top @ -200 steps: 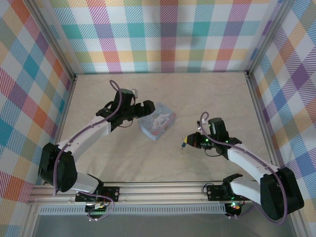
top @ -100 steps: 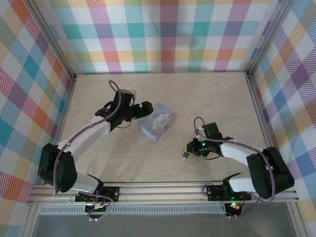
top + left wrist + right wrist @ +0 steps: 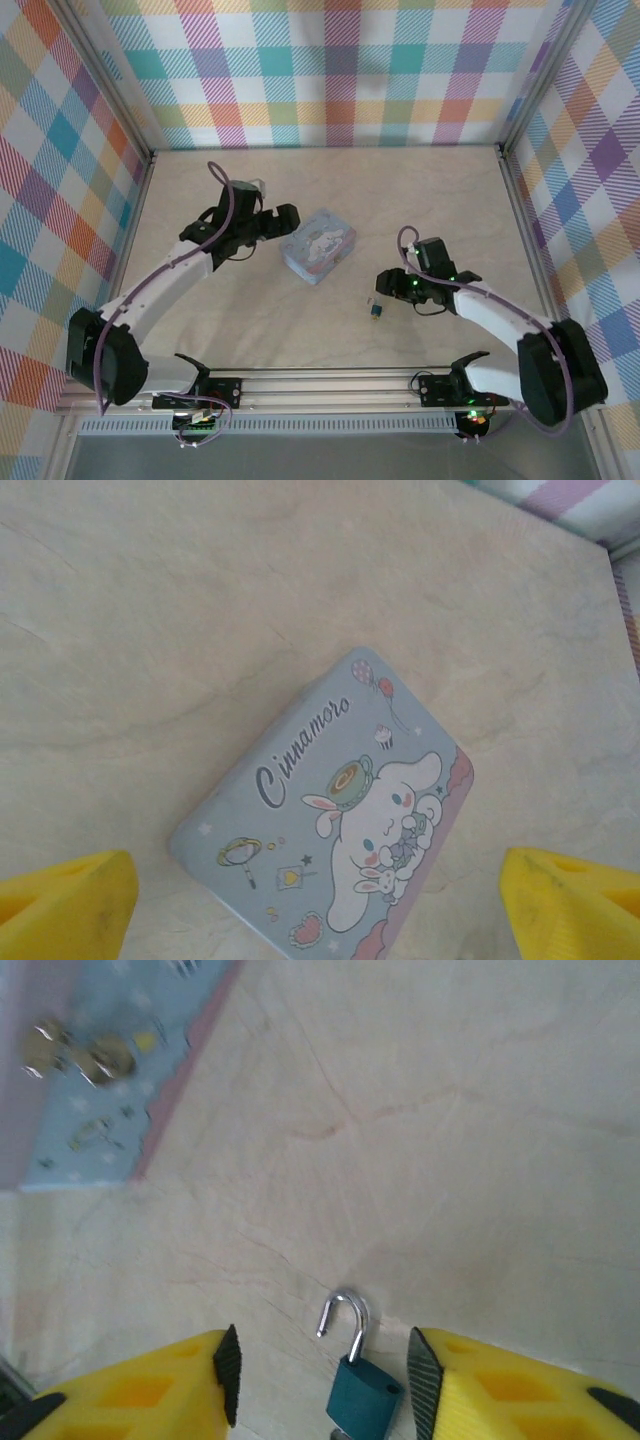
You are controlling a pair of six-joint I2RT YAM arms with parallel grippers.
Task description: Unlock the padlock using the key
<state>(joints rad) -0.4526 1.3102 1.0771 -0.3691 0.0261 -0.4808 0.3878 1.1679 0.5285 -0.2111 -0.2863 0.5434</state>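
The top camera hangs high at 6 o'clock, looking down and forward over the whole table (image 3: 450,200). The left wrist camera looks down from fairly near, with the tin (image 3: 330,810) mid-frame. The right wrist camera sits low and very close, with the padlock (image 3: 362,1392) at 6 o'clock and the tin's corner at 10 o'clock. All three share the tin. The top and right wrist views share the padlock.

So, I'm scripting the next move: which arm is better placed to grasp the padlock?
Right. The right fingers stand apart on either side of the padlock, which rests on the table with its shackle swung open. The left fingers hang over the cartoon tin, away from the padlock.
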